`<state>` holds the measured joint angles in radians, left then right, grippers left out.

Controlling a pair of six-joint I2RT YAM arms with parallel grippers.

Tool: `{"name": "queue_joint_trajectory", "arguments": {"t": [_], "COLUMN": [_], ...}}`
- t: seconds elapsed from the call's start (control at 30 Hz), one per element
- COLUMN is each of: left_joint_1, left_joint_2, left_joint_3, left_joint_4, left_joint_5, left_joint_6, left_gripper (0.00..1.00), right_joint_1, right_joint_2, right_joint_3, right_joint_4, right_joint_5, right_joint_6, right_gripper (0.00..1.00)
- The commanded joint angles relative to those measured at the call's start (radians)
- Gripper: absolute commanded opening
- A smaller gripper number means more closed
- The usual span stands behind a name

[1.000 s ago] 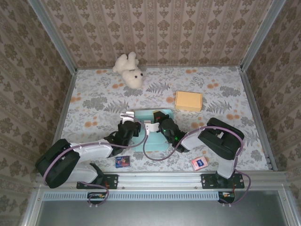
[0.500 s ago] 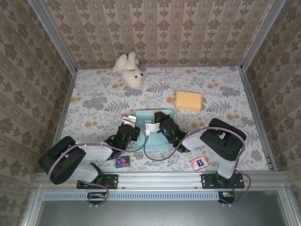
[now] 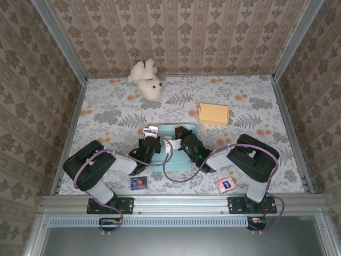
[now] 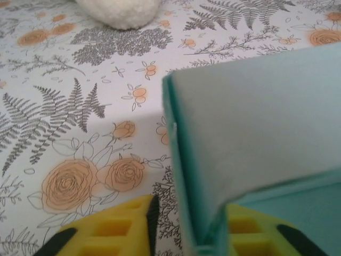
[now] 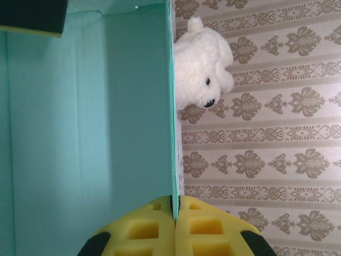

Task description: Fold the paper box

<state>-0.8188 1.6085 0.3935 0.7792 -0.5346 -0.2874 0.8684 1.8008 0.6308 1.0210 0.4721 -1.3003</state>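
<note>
The teal paper box (image 3: 171,154) lies partly folded at the near middle of the table, between both arms. My right gripper (image 3: 180,134) is shut on a raised wall of the box (image 5: 90,106); its yellow fingertips (image 5: 154,229) pinch the wall's edge. My left gripper (image 3: 152,140) is open and straddles the box's left wall (image 4: 256,122). The left yellow finger (image 4: 106,229) stands clear of that wall on the outside. The other finger sits inside against the wall.
A white teddy bear (image 3: 146,79) lies at the back left. An orange box (image 3: 213,113) sits right of centre. A small blue card (image 3: 139,183) and a pink card (image 3: 226,184) lie near the front rail. Patterned walls enclose the table.
My left arm has swung right, bringing its gripper up to the box's left wall. The right gripper has kept its hold and hardly moved.
</note>
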Motion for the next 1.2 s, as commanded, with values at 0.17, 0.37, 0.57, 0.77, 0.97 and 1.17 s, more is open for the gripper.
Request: {"name": "queue_joint_trajectory", "arguments": {"t": [0.17, 0.37, 0.57, 0.77, 0.97, 1.17], "left_joint_1": [-0.018, -0.029, -0.032, -0.031, -0.031, -0.032], "left_joint_2": [0.057, 0.065, 0.071, 0.08, 0.093, 0.091], "left_joint_3": [0.028, 0.036, 0.032, 0.031, 0.027, 0.015], "left_joint_4": [0.071, 0.071, 0.075, 0.08, 0.098, 0.108], "left_joint_5": [-0.034, -0.044, -0.05, -0.054, -0.055, -0.063], "left_joint_6": [-0.014, -0.013, -0.014, -0.007, 0.002, -0.012], "left_gripper": [0.09, 0.02, 0.0, 0.0, 0.0, 0.0], "right_joint_1": [-0.003, -0.005, -0.004, -0.006, -0.013, -0.045], "right_joint_2": [0.012, -0.015, -0.058, -0.091, -0.193, -0.454], "right_joint_3": [-0.01, -0.019, -0.032, -0.048, -0.078, -0.13], "right_joint_4": [-0.078, -0.078, -0.09, -0.094, -0.188, -0.403], "right_joint_5": [0.022, 0.012, -0.009, -0.015, -0.066, -0.155], "right_joint_6": [0.06, 0.087, 0.117, 0.125, 0.172, 0.323], "right_gripper": [0.04, 0.19, 0.25, 0.32, 0.46, 0.47]}}
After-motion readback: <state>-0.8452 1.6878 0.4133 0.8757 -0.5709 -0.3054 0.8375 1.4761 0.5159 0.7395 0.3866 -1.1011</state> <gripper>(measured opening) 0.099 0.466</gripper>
